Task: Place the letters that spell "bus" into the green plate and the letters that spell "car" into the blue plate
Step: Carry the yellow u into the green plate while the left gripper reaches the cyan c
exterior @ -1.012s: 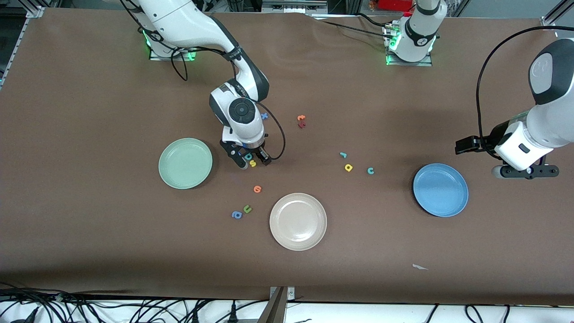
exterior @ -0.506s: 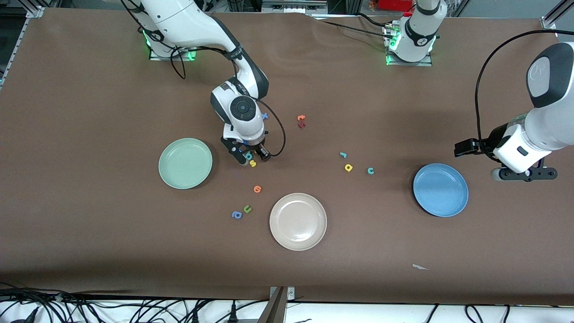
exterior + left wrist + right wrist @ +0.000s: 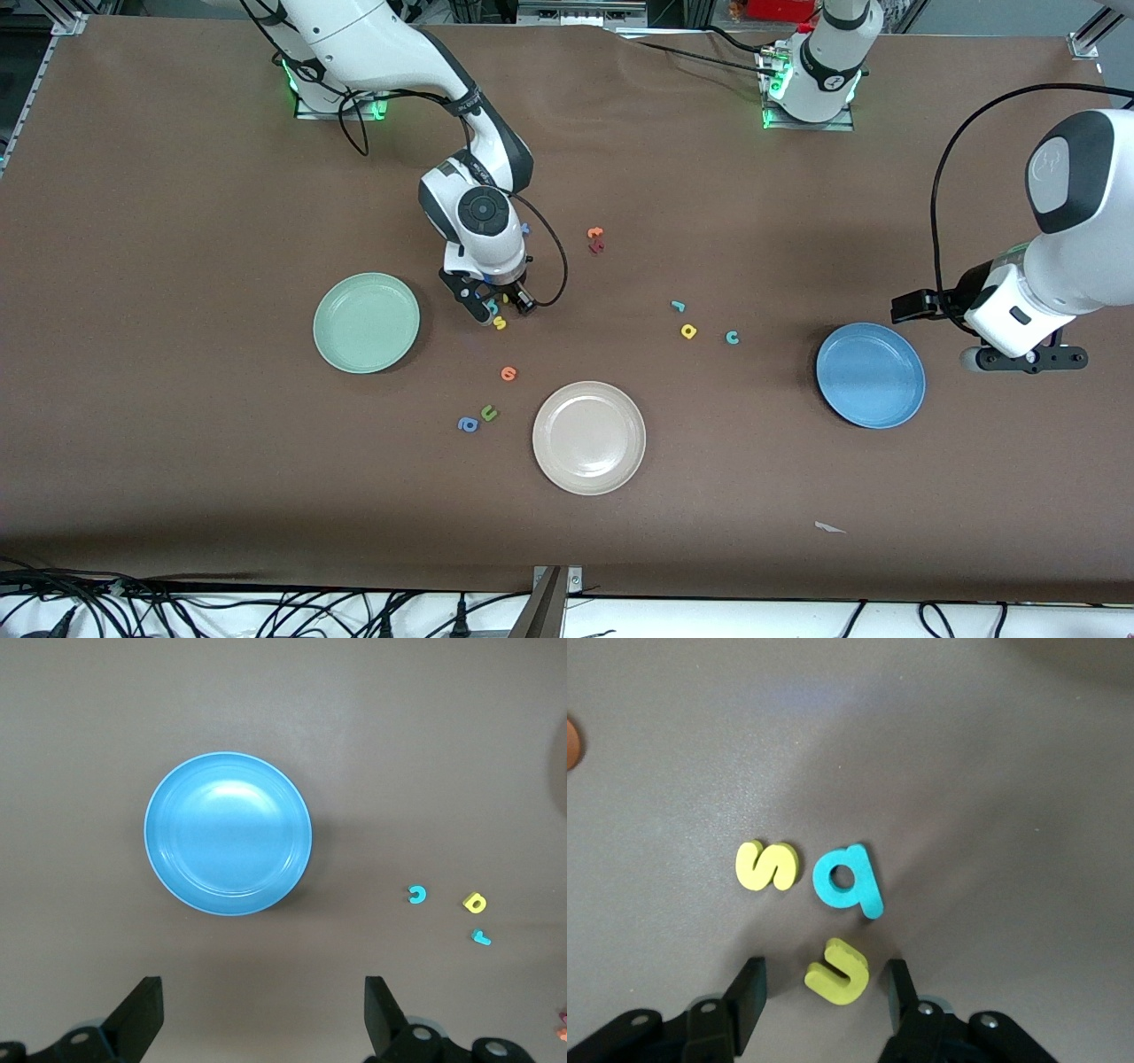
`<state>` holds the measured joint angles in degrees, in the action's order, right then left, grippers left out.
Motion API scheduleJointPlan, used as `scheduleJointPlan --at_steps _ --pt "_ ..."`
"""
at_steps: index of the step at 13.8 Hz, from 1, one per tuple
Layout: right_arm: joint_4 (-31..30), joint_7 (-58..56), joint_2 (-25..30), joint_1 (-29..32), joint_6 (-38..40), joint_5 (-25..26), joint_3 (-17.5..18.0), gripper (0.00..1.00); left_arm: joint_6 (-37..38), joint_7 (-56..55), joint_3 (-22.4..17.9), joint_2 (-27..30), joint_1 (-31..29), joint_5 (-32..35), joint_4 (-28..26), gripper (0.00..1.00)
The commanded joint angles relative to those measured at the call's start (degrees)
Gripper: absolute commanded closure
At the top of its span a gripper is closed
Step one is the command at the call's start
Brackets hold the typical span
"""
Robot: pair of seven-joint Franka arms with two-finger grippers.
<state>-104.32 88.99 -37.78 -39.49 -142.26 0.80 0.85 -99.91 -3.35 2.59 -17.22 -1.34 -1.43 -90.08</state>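
Yellow u [image 3: 836, 971] lies between the right tool's [image 3: 824, 990] parted, untouching fingers beside the teal b [image 3: 848, 879]; left tool [image 3: 262, 1014] hangs released near the blue plate [image 3: 177, 797].

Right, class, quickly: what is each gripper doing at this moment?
Left gripper: open, empty, moving slowly above the table beside the blue plate.
Right gripper: open, fingers either side of the yellow u, not gripping it yet.
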Motion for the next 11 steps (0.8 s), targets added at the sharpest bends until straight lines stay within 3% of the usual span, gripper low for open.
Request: scheduleJointPlan --at_steps 1,5,9,11 --pt "-1.68 1.1 1.31 -0.67 -0.39 0.34 -0.85 0.36 -0.9 0.28 -0.04 -1.05 -0.15 -0.51 0.78 0.0" --pt "-1.68 1.1 1.39 -0.76 -0.39 0.34 -1.2 0.42 -3.88 0.28 -0.13 -3.42 0.11 -0.51 0.79 0.0" --pt "-1.68 0.92 1.39 -0.67 -0.39 0.34 -1.2 0.69 -8.97 0.19 -0.04 -7.29 0.11 -0.51 0.79 0.0" --pt "-1.68 0.83 1.39 -0.67 -0.39 0.34 -1.2 0.75 -10.83 0.19 -0.04 -9.92 0.46 -0.51 0.35 0.0"
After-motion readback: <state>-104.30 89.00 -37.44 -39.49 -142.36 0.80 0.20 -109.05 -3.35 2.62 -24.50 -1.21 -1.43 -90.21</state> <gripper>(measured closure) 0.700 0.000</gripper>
